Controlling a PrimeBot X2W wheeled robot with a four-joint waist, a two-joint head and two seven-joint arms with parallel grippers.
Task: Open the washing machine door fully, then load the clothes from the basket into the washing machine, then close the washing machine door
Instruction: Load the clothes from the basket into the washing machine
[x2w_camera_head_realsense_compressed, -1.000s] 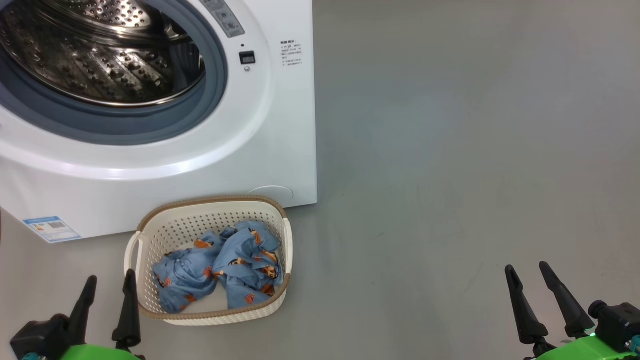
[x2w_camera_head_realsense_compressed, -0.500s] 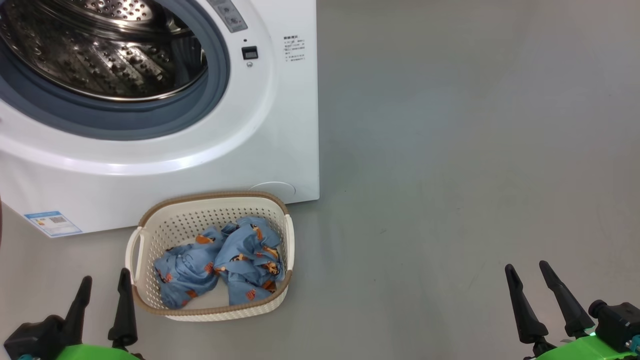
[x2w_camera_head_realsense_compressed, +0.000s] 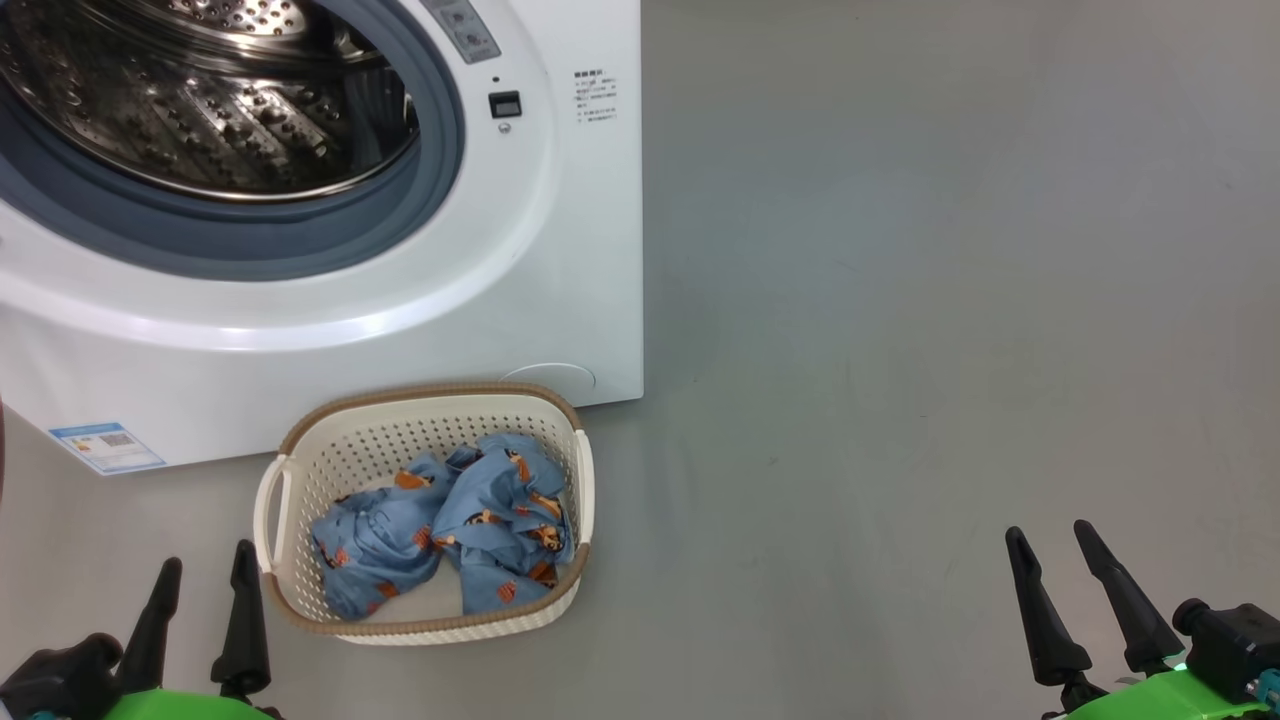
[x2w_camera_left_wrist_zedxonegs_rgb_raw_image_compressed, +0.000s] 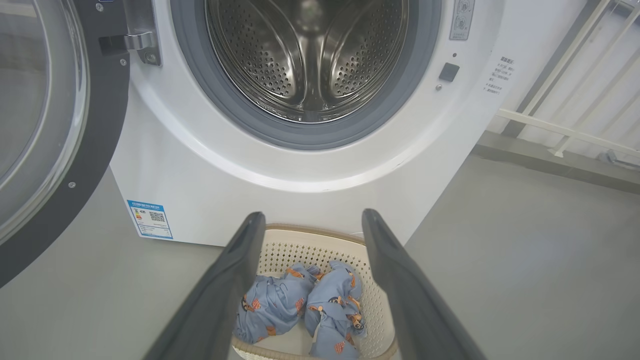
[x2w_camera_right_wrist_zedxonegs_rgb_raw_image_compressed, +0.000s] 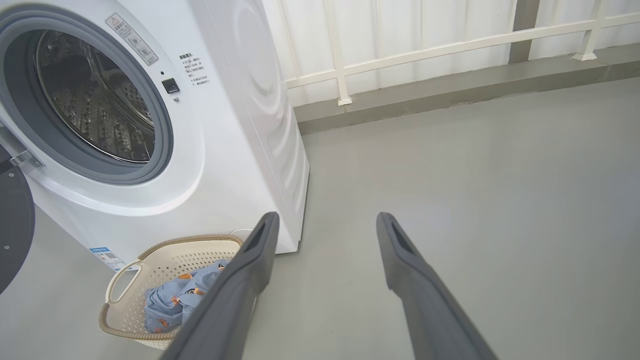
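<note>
The left gripper (x2w_camera_head_realsense_compressed: 207, 557), spread and empty, is facing the clothes (x2w_camera_head_realsense_compressed: 440, 530) bunched just ahead in the basket (x2w_camera_head_realsense_compressed: 430, 392), needing a deep, centred pinch.

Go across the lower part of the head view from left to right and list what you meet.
left gripper → basket holding the clothes → bare grey floor → right gripper

Dark tapered fingers (x2w_camera_head_realsense_compressed: 243, 620), bright green wrists (x2w_camera_head_realsense_compressed: 1150, 702)
</note>
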